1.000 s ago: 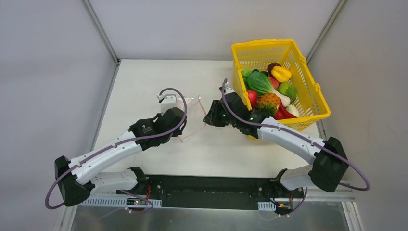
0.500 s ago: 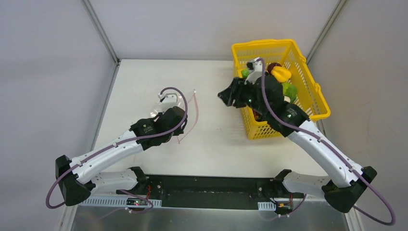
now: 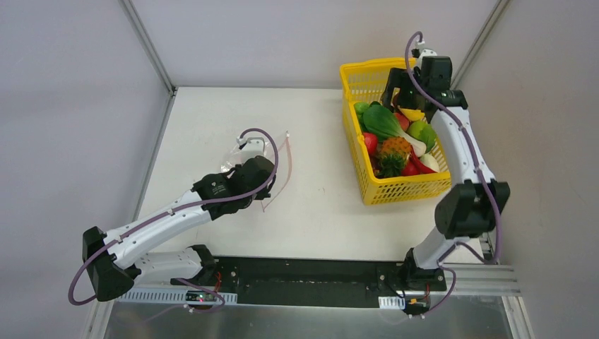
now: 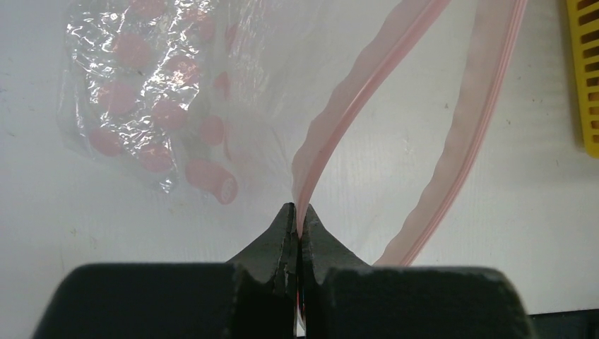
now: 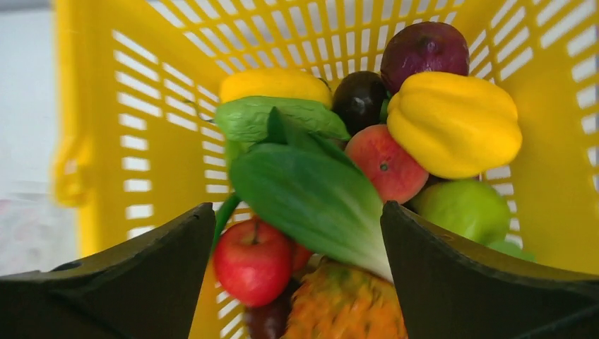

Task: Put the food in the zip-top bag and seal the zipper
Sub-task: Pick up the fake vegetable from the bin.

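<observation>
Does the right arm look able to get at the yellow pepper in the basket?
Probably yes: the right tool hangs open over the basket, and the yellow pepper lies uppermost there, with nothing covering it.

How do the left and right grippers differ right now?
The left gripper is shut on the zipper of the zip-top bag; the right gripper is open and holds nothing. The left gripper sits low over the table; the right gripper hangs above the yellow basket, aimed at the food. Shared: neither holds any food.
</observation>
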